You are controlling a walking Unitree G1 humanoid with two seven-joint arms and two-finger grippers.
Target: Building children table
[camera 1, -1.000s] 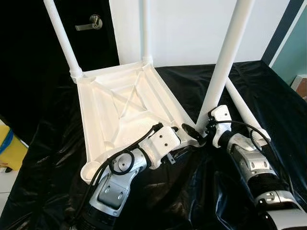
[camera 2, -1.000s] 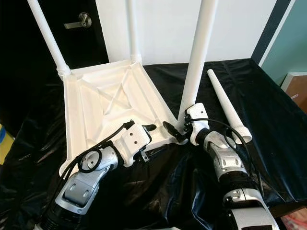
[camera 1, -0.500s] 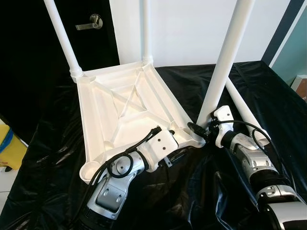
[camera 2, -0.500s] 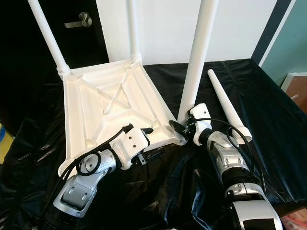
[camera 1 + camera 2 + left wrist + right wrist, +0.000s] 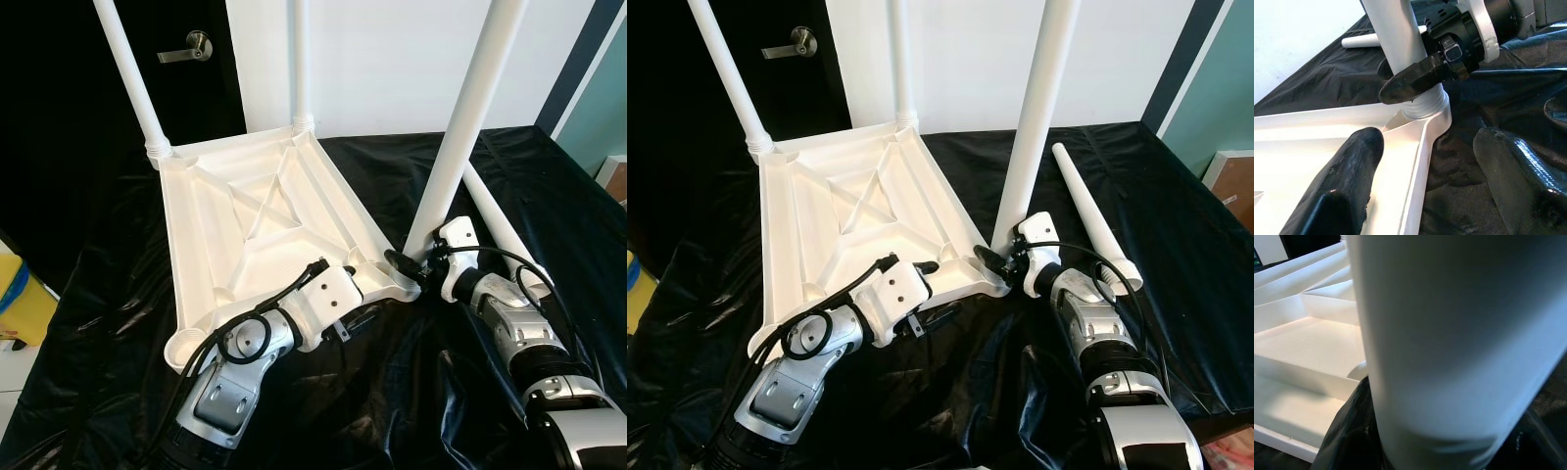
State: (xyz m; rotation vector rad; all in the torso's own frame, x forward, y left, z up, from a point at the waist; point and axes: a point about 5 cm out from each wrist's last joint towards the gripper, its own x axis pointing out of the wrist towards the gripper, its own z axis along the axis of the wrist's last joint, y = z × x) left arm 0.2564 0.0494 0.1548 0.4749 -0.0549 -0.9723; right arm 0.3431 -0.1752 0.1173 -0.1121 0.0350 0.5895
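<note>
Left gripper [image 5: 345, 294] has slid down and back along the tabletop [image 5: 245, 230] edge, its wrist now lower than a second ago. Right gripper [image 5: 407, 266] has eased a touch rightward at the base of the near leg [image 5: 460, 137], which now leans a shade more to the right. The tabletop has shifted a hair with it.

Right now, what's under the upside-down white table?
A black plastic sheet lies under the white tabletop and spreads out past its edges. What the sheet itself covers is hidden.
</note>
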